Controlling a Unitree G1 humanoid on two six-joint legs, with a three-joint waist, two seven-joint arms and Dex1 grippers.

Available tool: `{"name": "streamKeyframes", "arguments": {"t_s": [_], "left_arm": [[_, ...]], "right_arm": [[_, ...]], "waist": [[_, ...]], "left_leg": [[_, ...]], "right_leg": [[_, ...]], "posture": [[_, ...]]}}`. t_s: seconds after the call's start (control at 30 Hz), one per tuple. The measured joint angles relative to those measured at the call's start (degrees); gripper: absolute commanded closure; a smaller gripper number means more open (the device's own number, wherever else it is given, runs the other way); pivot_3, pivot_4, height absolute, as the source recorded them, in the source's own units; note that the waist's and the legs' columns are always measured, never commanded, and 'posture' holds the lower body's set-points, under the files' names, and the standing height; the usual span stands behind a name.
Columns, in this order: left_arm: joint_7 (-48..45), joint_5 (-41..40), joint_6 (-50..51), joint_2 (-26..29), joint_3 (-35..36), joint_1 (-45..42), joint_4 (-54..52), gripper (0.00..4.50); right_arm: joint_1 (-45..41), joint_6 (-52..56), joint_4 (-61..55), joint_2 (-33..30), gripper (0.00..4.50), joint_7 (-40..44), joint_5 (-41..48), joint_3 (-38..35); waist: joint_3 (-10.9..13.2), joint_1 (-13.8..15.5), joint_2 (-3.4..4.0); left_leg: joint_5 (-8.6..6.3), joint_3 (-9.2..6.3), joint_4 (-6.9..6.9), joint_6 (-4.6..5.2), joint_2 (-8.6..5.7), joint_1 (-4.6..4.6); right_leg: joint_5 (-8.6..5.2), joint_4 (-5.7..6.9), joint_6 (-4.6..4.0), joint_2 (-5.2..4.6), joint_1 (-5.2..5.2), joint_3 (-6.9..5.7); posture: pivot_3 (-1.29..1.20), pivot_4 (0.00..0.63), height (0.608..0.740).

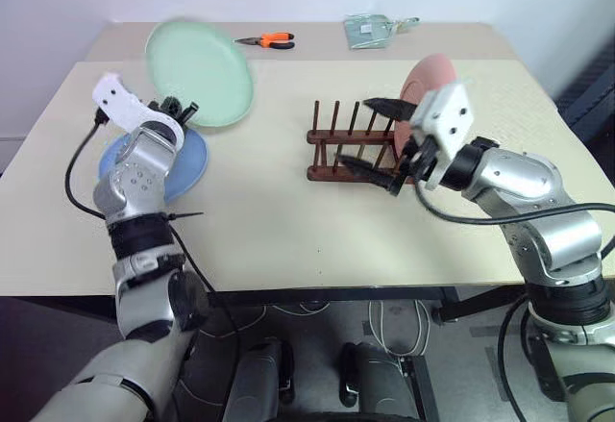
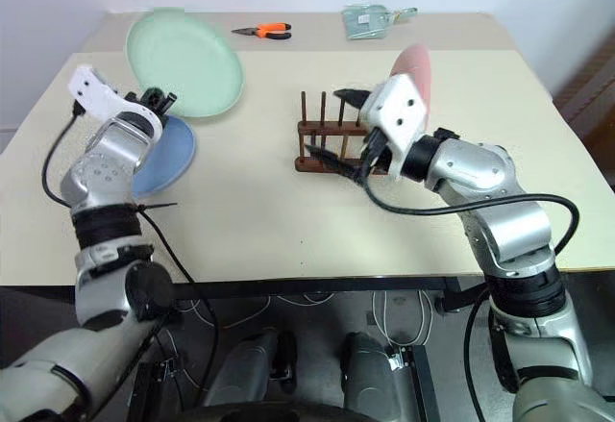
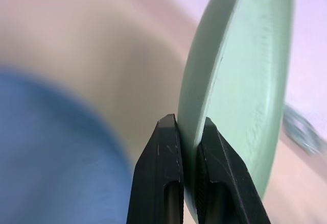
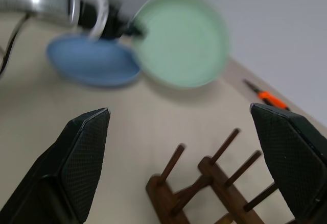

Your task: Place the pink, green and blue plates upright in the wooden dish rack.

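The green plate (image 1: 199,74) is lifted off the table at the back left and tilted up, with my left gripper (image 1: 183,110) shut on its lower rim; the left wrist view shows both fingers (image 3: 166,157) pinching the rim of the green plate (image 3: 240,81). Under that hand the blue plate (image 1: 190,162) lies flat on the table. In the middle stands the wooden dish rack (image 1: 351,148), with the pink plate (image 1: 428,76) upright at its right end. My right gripper (image 1: 380,141) is open wide just in front of the rack, holding nothing.
Orange-handled pliers (image 1: 267,40) and a pale green packet (image 1: 370,30) lie on the far strip of the beige table (image 1: 288,239). A black cable hangs from each wrist.
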Motion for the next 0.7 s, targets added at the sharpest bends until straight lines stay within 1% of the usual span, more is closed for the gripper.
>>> {"name": "streamKeyframes", "arguments": {"t_s": [0.1,0.23,0.37,0.53,0.63,0.7], "left_arm": [[-0.03,-3.98,7.44,-2.45,-4.48,2.56,-12.13,4.47],[3.31,-10.56,16.48,-6.01,-6.78,4.54,-22.46,4.47],[8.18,-16.84,22.29,-8.40,-5.69,4.75,-28.14,4.47],[13.88,-24.42,25.07,-10.75,-3.75,4.62,-29.51,4.47],[16.09,-27.40,25.57,-10.20,-3.57,4.61,-29.63,4.50],[16.80,-28.35,26.16,-9.43,-3.97,4.62,-29.84,4.50]], "right_arm": [[-3.36,-5.45,1.97,1.94,0.00,-1.21,-9.22,6.96],[-6.21,-13.66,7.38,3.50,0.00,-3.05,-20.25,12.62],[-7.15,-20.70,14.87,4.31,0.00,-4.65,-29.06,16.13],[-8.06,-27.37,21.48,5.52,0.00,-6.72,-35.96,16.90],[-8.98,-29.65,24.10,6.19,0.82,-8.81,-39.18,16.88],[-9.77,-30.63,24.85,6.23,1.76,-10.39,-41.01,16.51]], "waist": [[0.00,-0.11,0.00],[0.00,-0.20,0.00],[0.00,-0.32,0.00],[0.00,-0.16,0.00],[0.00,-0.22,0.00],[0.00,-0.25,0.00]], "left_leg": [[0.01,-0.01,0.01,-0.02,-0.01,0.04],[0.03,-0.04,0.01,-0.04,0.00,0.04],[0.05,-0.05,0.01,-0.07,0.00,0.04],[0.05,-0.07,0.01,-0.07,0.00,0.05],[0.05,-0.07,0.01,-0.08,0.00,0.06],[0.05,-0.07,0.01,-0.08,0.00,0.06]], "right_leg": [[0.00,-0.01,0.00,-0.01,0.00,0.06],[-0.01,-0.01,-0.01,0.00,0.00,0.06],[-0.01,0.00,-0.01,0.01,0.00,0.07],[-0.01,-0.03,-0.01,0.02,0.04,0.07],[-0.01,-0.02,-0.01,0.04,0.04,0.07],[-0.01,-0.02,-0.02,0.05,0.04,0.07]], "posture": [[0.00,0.150,0.740],[0.00,0.150,0.740],[0.00,0.150,0.740],[0.00,0.150,0.740],[0.00,0.150,0.740],[0.00,0.150,0.740]]}}
